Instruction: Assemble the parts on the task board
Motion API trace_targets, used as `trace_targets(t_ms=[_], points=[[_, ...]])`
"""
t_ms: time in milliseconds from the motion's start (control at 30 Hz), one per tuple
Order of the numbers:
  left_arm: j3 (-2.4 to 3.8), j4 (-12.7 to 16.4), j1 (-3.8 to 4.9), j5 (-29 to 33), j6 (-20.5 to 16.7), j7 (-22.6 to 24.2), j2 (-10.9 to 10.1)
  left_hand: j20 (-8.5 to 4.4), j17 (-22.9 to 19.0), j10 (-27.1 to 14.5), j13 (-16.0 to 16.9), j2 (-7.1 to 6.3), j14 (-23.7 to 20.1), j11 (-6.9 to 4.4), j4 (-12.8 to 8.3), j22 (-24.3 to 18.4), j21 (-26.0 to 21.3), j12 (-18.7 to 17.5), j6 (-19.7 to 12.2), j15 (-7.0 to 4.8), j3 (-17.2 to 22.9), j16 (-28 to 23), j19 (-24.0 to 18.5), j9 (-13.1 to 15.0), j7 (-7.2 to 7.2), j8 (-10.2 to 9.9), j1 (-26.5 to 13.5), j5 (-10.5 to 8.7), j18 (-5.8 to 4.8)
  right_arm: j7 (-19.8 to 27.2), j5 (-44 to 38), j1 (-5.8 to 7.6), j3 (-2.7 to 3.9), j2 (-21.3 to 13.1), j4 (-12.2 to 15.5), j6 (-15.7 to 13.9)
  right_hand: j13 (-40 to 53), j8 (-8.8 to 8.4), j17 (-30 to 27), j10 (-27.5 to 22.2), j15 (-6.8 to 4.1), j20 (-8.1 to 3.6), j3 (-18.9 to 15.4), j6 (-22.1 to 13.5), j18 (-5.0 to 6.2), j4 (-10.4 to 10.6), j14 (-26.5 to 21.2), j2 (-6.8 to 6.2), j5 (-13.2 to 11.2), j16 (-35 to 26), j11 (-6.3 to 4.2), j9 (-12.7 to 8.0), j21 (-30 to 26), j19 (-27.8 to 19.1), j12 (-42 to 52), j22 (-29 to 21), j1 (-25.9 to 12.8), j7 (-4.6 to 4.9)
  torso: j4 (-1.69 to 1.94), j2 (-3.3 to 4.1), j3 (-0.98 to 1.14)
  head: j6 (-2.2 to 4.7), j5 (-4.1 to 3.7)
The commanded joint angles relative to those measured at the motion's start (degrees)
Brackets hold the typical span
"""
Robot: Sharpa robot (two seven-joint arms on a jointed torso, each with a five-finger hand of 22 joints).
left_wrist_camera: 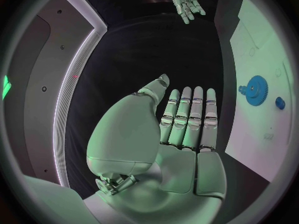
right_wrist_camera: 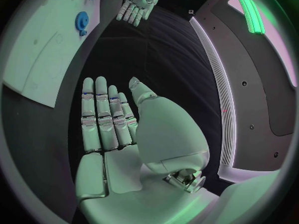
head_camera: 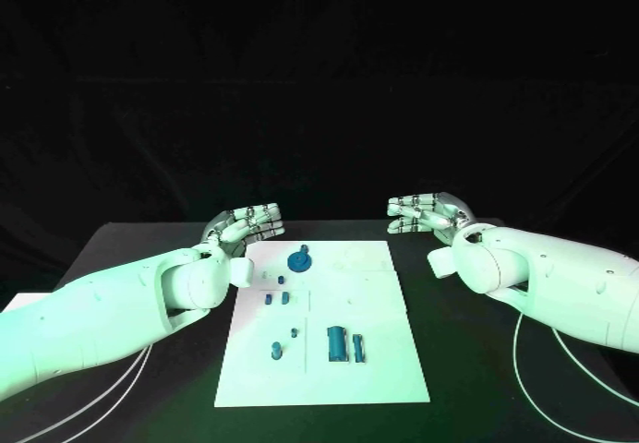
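Note:
The white task board [head_camera: 379, 369] lies in the middle of the black table. On it sit a blue gear [head_camera: 301, 260] near the far end, small blue pieces [head_camera: 276, 298] at mid-board, and a blue block [head_camera: 337, 343] with a thin pin [head_camera: 358, 347] nearer me. My left hand [head_camera: 245, 226] hovers flat beyond the board's far left corner, holding nothing. My right hand [head_camera: 428, 214] hovers off the far right corner, fingers straight and empty. The gear [left_wrist_camera: 254, 90] and board [left_wrist_camera: 268, 59] show beside my left hand [left_wrist_camera: 187, 117]. My right hand [right_wrist_camera: 109, 117] faces the board [right_wrist_camera: 44, 45] and gear [right_wrist_camera: 81, 22].
Black table [head_camera: 147, 240] surface surrounds the board on all sides. White cables [head_camera: 546, 369] trail from each arm near the front edge. The other hand appears far off in each wrist view: the right hand [left_wrist_camera: 185, 0] and the left hand [right_wrist_camera: 139, 0].

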Motion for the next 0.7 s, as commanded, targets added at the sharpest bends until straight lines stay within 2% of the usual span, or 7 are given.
trace_targets(t_ms=[33, 133, 167, 367, 400, 667, 700], points=[[0.0, 0.1, 0.0, -0.1, 0.0, -0.1, -0.1, -4.74, -2.0, -17.9, -3.6, 5.35, -15.9, -3.08, -1.3, -6.6, -3.9, -4.0, -17.0, -2.5, -4.8, -3.1, -13.4, -3.8, -2.97, -3.9, -23.9, -1.78, -2.99, -0.1, -0.1, 0.02, 0.0, -0.2, 0.3, -0.2, -3.5, -3.73, -7.2, -17.8, -1.91, -3.76, -2.4, -16.1, -3.05, -0.7, -18.6, -0.16, -2.7, -3.2, -2.65, -2.1, -3.7, -17.1, -4.1, -2.3, -23.9, -3.16, 0.01, 0.01, 0.01, -0.08, -0.01], [0.08, 0.8, -0.14, -0.5, -1.0, 0.1, -0.2, -5.9, -6.4, -22.6, -3.6, 5.35, -20.0, -3.87, -1.3, -8.3, -3.9, -4.0, -21.4, -3.14, -6.1, -4.0, -16.9, -3.8, -3.74, -3.9, -30.1, -5.93, -3.0, 0.4, 0.2, -0.27, 0.11, -0.3, 1.0, -1.3, -4.5, -3.73, -9.2, -22.3, -2.37, -4.74, -2.9, -20.2, -3.1, -0.7, -23.5, -0.16, -3.4, -4.2, -3.29, -6.7, -4.7, -21.4, -4.1, -2.9, -30.2, -3.94, 0.31, -0.3, 0.17, 0.45, -0.13], [0.12, 1.1, -0.22, -0.8, -1.6, 0.3, -0.2, -6.28, -6.4, -24.0, -3.6, 5.35, -21.3, -4.09, -1.3, -8.8, -3.9, -4.0, -22.8, -3.34, -6.5, -4.2, -17.9, -3.8, -3.98, -3.9, -32.0, -5.93, -3.14, 0.7, 0.4, -0.41, 0.16, -0.4, 1.5, -1.8, -4.7, -3.73, -9.7, -23.8, -6.48, -5.04, -3.2, -21.5, -3.56, -0.7, -24.9, -0.16, -3.7, -4.4, -3.51, -6.7, -5.0, -22.8, -4.1, -7.1, -32.1, -4.2, 0.47, -0.46, 0.26, 0.73, -0.19], [0.58, 5.0, -1.07, -3.6, -8.0, 1.6, -0.8, -8.51, -6.4, -32.1, -3.6, 5.35, -28.6, -5.46, -1.3, -11.7, -3.9, -4.0, -30.5, -8.37, -8.6, -5.5, -23.9, -3.8, -5.26, -3.9, -42.9, -5.93, -4.38, 4.1, 2.6, -2.12, 0.77, -1.2, 6.2, -8.3, -6.0, -3.73, -12.6, -31.9, -6.48, -6.77, -8.2, -28.8, -4.63, -0.7, -33.0, -0.16, -4.9, -9.0, -4.71, -6.7, -6.5, -30.7, -4.1, -7.1, -42.8, -5.65, 2.15, -2.13, 1.16, 3.64, -0.84], [0.69, 5.9, -1.27, -4.2, -9.4, 1.9, -0.9, -8.78, -6.4, -33.1, -3.6, 5.35, -29.5, -5.63, -1.3, -12.1, -3.9, -4.0, -31.5, -8.37, -8.9, -5.6, -24.7, -3.8, -5.44, -3.9, -44.3, -5.93, -4.5, 4.9, 3.0, -2.5, 0.91, -1.3, 7.3, -9.7, -6.2, -3.73, -13.0, -33.0, -6.48, -7.01, -8.2, -29.8, -4.63, -0.7, -34.2, -0.16, -5.1, -9.0, -8.77, -6.7, -6.8, -31.8, -4.1, -7.1, -44.3, -5.85, 2.38, -2.36, 1.28, 4.03, -0.93], [1.5, 12.7, -2.77, -9.1, -20.7, 4.3, -1.8, -10.62, -6.4, -40.0, -3.6, 5.35, -35.8, -10.01, -1.3, -14.5, -3.9, -4.0, -38.1, -8.37, -10.7, -9.8, -29.9, -3.8, -9.57, -3.9, -53.6, -5.93, -5.59, 11.2, 7.0, -5.64, 2.05, -2.8, 16.1, -21.5, -10.5, -3.73, -15.5, -40.0, -6.48, -8.5, -8.2, -36.1, -5.87, -0.7, -41.1, -0.16, -9.1, -9.0, -8.77, -6.7, -11.7, -38.6, -4.1, -7.1, -53.6, -10.53, 3.03, -3.01, 1.63, 5.16, -1.18], [1.57, 13.3, -2.91, -9.5, -21.7, 4.5, -1.9, -10.87, -6.4, -40.8, -3.6, 5.35, -36.6, -10.01, -1.3, -14.8, -3.9, -4.0, -38.9, -8.37, -10.9, -9.8, -30.4, -3.8, -9.57, -3.9, -54.7, -5.93, -5.59, 11.8, 7.4, -5.93, 2.15, -3.0, 17.0, -22.6, -10.5, -3.73, -15.8, -40.7, -6.48, -12.63, -8.2, -36.8, -5.87, -0.7, -41.9, -0.16, -9.1, -9.0, -8.77, -6.7, -11.7, -39.3, -4.1, -7.1, -54.6, -10.53, 3.03, -3.01, 1.63, 5.16, -1.18]])
